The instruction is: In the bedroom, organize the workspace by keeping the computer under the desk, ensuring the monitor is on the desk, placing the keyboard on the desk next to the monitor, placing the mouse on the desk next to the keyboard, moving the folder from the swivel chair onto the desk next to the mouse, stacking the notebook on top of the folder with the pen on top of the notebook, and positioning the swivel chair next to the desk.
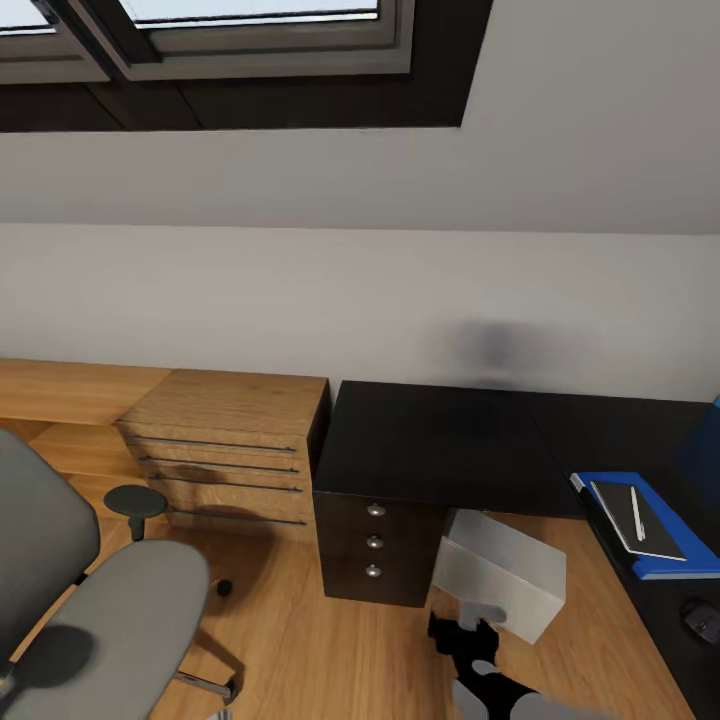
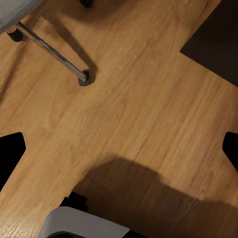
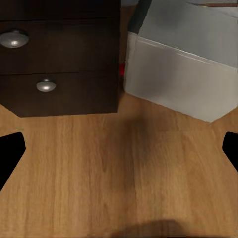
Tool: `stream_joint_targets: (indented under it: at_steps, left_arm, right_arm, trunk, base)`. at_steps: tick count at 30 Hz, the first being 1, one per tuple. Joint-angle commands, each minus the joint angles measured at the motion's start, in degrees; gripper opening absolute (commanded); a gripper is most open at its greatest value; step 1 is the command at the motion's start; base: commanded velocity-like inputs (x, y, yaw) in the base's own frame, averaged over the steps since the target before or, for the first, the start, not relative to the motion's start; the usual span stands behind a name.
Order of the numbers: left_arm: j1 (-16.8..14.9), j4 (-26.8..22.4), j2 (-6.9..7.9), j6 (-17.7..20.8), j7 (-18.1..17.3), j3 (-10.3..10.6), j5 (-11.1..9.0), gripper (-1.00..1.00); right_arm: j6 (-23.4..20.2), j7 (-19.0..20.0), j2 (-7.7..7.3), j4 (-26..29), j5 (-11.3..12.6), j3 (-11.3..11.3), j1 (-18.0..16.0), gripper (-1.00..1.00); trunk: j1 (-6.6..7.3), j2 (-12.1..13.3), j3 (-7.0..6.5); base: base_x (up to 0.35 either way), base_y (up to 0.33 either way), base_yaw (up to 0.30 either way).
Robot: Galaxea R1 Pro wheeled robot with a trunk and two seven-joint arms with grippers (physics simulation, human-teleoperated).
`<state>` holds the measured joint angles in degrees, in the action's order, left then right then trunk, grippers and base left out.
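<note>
The black desk (image 1: 430, 440) fills the middle and right of the head view, its drawer unit (image 1: 373, 540) below it. The grey computer (image 1: 500, 575) sits tilted on the floor beside the drawers, under the desk; it also shows in the right wrist view (image 3: 178, 74). On the desk's right wing lies the blue folder (image 1: 660, 565), with the notebook (image 1: 650, 535) on it and the pen (image 1: 637, 513) on top. The mouse (image 1: 703, 620) lies nearer, at the right edge. The swivel chair (image 1: 110, 610) stands at the lower left. Both grippers, left (image 2: 119, 153) and right (image 3: 119, 153), hang open over bare floor. The monitor's edge shows at the right; the keyboard is out of view.
A light-wood drawer chest (image 1: 225, 450) stands against the wall left of the desk. The monitor's blue screen shows at the right edge. The chair's chrome leg (image 2: 49, 49) crosses the floor ahead of the left gripper. The drawer knobs (image 3: 45, 85) face the right gripper.
</note>
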<state>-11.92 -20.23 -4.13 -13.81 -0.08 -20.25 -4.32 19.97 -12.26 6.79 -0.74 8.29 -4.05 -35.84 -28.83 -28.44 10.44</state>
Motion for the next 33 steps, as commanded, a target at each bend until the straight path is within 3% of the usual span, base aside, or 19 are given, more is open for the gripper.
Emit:
stream_joint_targets:
  at_steps: [1, 6, 14, 33]
  left_arm:
    - [-0.03, 0.02, 0.01, -0.15, -0.01, 0.04, -0.46, 1.00]
    - [-0.03, 0.02, 0.06, -0.22, 0.11, 0.00, -0.50, 1.00]
    - [-0.03, 1.01, 0.00, -0.24, 0.04, -0.04, -0.51, 1.00]
    - [-0.03, 2.74, 0.01, -0.25, -0.10, -0.02, -0.51, 1.00]
  right_arm:
    - [0.81, 0.38, -0.02, -0.14, -0.18, -0.47, 0.56, 1.00]
    - [3.06, 1.65, -0.24, -0.34, -2.03, -0.45, 2.73, 1.00]
    - [3.92, 2.34, -0.37, -0.47, -2.80, -0.44, 5.41, 1.00]
    - [4.13, 3.82, -0.51, -0.50, -2.92, -0.44, 7.44, 1.00]
  trunk:
    - [-0.02, -0.09, 0.10]
    - [-0.02, -0.09, 0.10]
    - [-0.02, -0.09, 0.10]
    - [-0.02, -0.09, 0.10]
  base:
    - [0.000, 0.000, 0.000]
    - [0.000, 0.000, 0.000]
    - [-0.042, 0.000, 0.000]
    - [-0.274, 0.000, -0.034]
